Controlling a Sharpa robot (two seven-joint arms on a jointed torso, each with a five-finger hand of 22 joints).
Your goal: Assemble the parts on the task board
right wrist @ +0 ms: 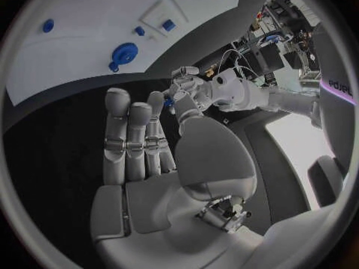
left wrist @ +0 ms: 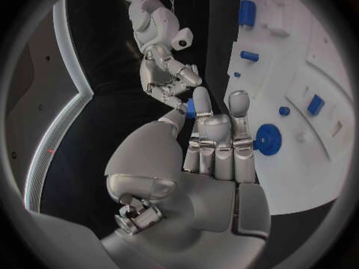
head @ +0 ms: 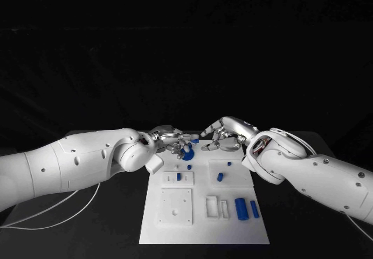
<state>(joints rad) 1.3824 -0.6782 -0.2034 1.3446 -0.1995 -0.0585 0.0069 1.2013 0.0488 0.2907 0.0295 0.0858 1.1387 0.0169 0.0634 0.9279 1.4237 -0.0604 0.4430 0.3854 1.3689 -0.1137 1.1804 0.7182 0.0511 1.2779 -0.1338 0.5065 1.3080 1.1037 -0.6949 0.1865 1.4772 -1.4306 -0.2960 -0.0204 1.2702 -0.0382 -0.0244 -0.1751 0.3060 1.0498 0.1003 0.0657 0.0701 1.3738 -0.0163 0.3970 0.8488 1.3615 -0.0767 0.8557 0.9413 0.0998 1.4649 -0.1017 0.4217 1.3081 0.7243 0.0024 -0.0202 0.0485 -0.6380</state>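
Task board: a flat white rectangular plate lying lengthwise on the matte black table, with shallow raised blocks and recesses moulded into it.
Left hand: polished silver metal, at the board's far edge; in the left wrist view its fingers stand straight and close together, with a small blue part at the fingertips, seemingly pinched against the thumb.
Right hand: silver too, just across from the left one and close to touching it; its fingers are upright side by side, the thumb alongside. Whether it also grips the small piece I cannot tell.
Blue round part: a smooth disc with a raised hub, seated on the board just below the left hand.
Two blue cylinders: glossy, lying side by side near the board's right edge.
Small blue pegs: short pieces in the middle blocks.
Cable: thin and white, looping over the table under the left arm.
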